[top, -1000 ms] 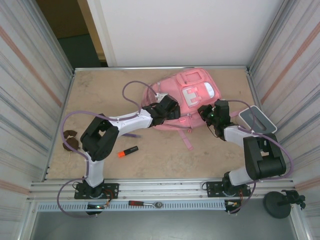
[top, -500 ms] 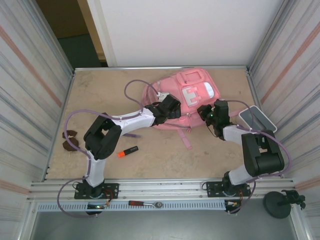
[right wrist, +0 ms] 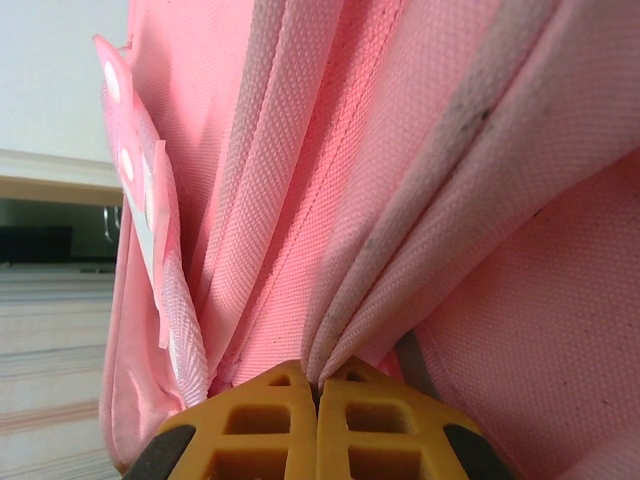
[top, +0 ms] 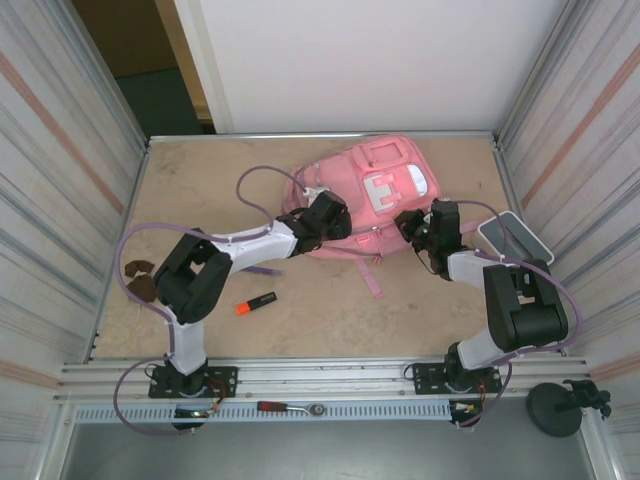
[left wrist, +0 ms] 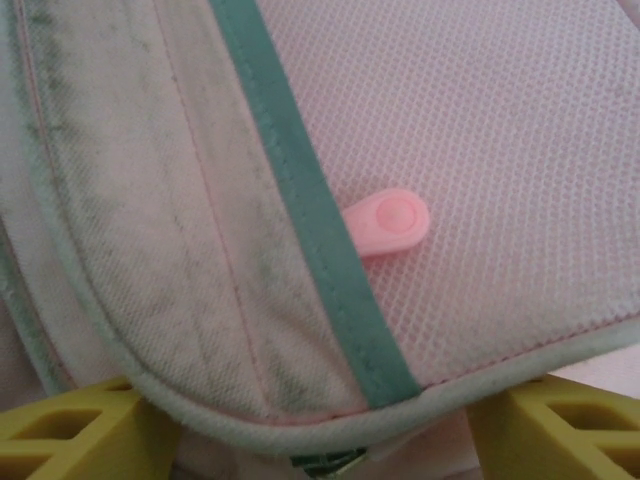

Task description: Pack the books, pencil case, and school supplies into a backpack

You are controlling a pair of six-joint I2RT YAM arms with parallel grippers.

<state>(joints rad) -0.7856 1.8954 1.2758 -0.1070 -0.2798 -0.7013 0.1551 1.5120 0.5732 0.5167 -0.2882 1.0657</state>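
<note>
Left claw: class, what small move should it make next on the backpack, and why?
Probably close the left claw. Its open fingers straddle the teal-trimmed flap of the backpack, and the right claw is shut on a pink fold of it, steadying it. A grip here should let the flap be lifted.

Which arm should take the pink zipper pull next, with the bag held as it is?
Left. The left gripper sits open over a pocket of the backpack, with the zipper pull right ahead of it. The right gripper is shut on a fold of backpack fabric, likely steadying it.
</note>
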